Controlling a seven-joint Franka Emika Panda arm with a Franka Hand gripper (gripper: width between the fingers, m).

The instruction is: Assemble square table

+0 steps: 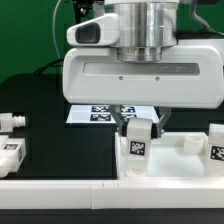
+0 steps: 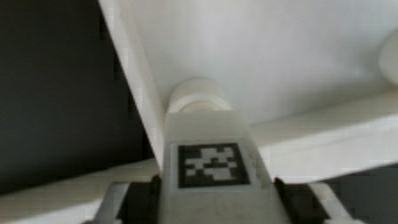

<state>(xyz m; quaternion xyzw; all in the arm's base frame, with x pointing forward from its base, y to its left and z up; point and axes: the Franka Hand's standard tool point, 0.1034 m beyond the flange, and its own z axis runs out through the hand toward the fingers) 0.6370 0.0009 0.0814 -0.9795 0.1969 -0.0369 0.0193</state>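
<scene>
**Exterior view.** The jaws are closed on the held leg (image 1: 137, 150), pinching its upper part from both sides. It hangs upright with its tag facing the camera. It is over the corner of the square top (image 1: 185, 158) nearest the exterior view's left. Whether its lower end already touches the top is hidden. A standing leg (image 1: 216, 145) rises at the top's side on the exterior view's right. The upper loose leg (image 1: 12, 122) and the lower loose leg (image 1: 10, 155) lie on the dark desk (image 1: 45, 100), well apart from the top. The marker board (image 1: 105, 113) lies behind the jaws, and the long white bar (image 1: 90, 190) runs across the front.

**Wrist view.** The held leg (image 2: 214, 165) points away from the camera. Its rounded far end is close to a raised hump on the square top (image 2: 267, 50), near the edge that borders the desk (image 2: 54, 80).

**Handling.** The leg looks stiff, light and smooth, so it may twist in the grip. Flat opposite faces high on the leg seem the best hold, leaving the mating end free. The light top could slide under pushing.
</scene>
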